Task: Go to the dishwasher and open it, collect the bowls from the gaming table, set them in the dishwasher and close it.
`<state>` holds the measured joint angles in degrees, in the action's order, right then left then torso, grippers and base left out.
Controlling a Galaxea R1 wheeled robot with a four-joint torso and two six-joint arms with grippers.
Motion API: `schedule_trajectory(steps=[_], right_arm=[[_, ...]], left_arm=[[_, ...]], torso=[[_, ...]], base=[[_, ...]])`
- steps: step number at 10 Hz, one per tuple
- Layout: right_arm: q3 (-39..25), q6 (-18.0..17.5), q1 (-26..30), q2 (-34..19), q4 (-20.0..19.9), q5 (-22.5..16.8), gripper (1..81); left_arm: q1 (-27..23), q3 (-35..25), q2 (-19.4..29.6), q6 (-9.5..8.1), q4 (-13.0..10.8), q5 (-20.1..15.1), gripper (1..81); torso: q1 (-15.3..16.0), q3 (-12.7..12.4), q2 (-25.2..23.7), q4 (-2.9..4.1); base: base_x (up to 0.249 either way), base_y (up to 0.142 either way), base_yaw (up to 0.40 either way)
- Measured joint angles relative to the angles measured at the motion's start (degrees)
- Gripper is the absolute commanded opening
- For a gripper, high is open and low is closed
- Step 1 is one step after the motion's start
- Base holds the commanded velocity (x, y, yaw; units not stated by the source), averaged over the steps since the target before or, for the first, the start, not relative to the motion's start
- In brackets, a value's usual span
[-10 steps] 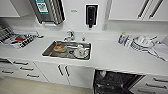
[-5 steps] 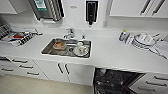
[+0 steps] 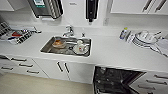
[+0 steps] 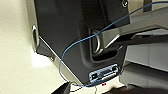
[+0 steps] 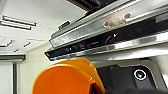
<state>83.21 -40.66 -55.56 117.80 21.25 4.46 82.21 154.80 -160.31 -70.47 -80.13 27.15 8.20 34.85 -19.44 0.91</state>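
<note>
The orange bowl [image 5: 67,77] near the open dishwasher [image 3: 117,80] could strike its door; the right claw grips it.

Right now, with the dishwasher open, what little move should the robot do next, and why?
Probably ease the orange bowl a little closer to the open dishwasher. The bowl shows close to the right wrist camera, beside the door's control strip, and the dark inside already gapes under the counter. My right hand grips it.
</note>
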Motion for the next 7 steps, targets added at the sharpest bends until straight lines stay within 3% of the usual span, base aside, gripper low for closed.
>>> schedule_trajectory(steps=[2, 7], right_arm=[[-0.99, -2.34, 5.27, 0.12, 0.00, -0.55, 1.0], [1.55, -7.06, 17.83, 7.58, 0.05, -7.16, 1.0]], left_arm=[[3.71, 0.94, -2.54, 0.52, 0.06, 2.93, 81.1], [4.55, 1.74, -3.67, 0.33, 0.67, 0.49, 81.1]], torso=[[0.00, 0.00, 0.00, 0.00], [0.00, 0.02, 0.00, 0.00]], base=[[0.000, 0.000, 0.000], [0.000, 0.000, 0.000]])
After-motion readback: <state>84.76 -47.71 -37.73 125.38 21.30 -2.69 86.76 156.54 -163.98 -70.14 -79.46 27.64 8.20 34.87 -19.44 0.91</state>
